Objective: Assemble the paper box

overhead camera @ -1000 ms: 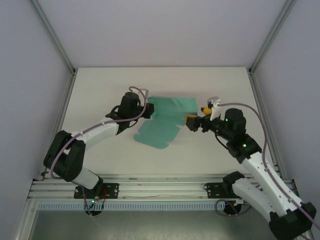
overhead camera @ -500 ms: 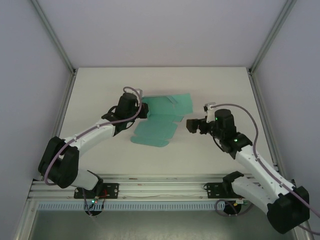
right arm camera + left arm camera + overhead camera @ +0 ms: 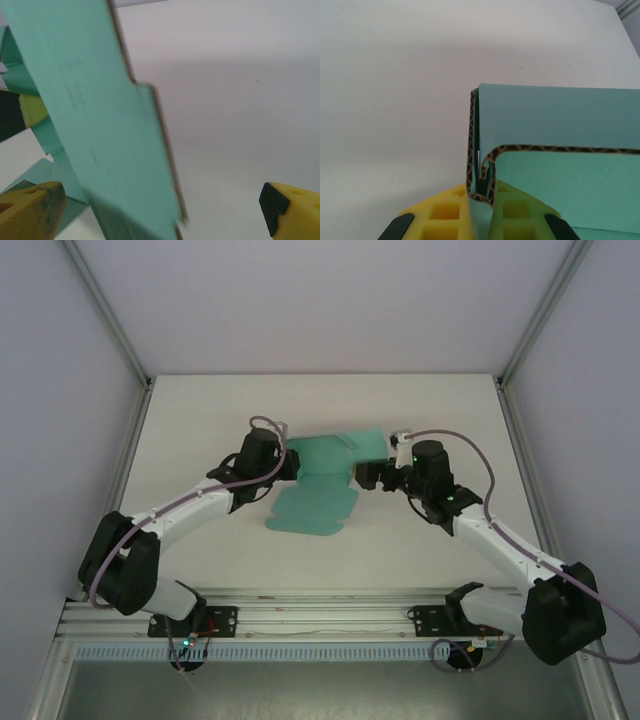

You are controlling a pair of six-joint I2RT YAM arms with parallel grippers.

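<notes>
The table (image 3: 200,430) is seen from high above and behind its near edge, angled downward. The left gripper (image 3: 480,216) and right gripper (image 3: 160,207) are framed closely by their wrist cameras, aimed forward past them. The paper box (image 3: 318,505) is shared by all 3 views.

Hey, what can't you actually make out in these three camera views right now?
1. Top view: the paper box edge under the left gripper, hidden by the wrist.
2. Left wrist view: the fingers, cut off by the bottom edge.
3. Right wrist view: the box's near flap, blurred; contact with the right gripper unclear.
</notes>
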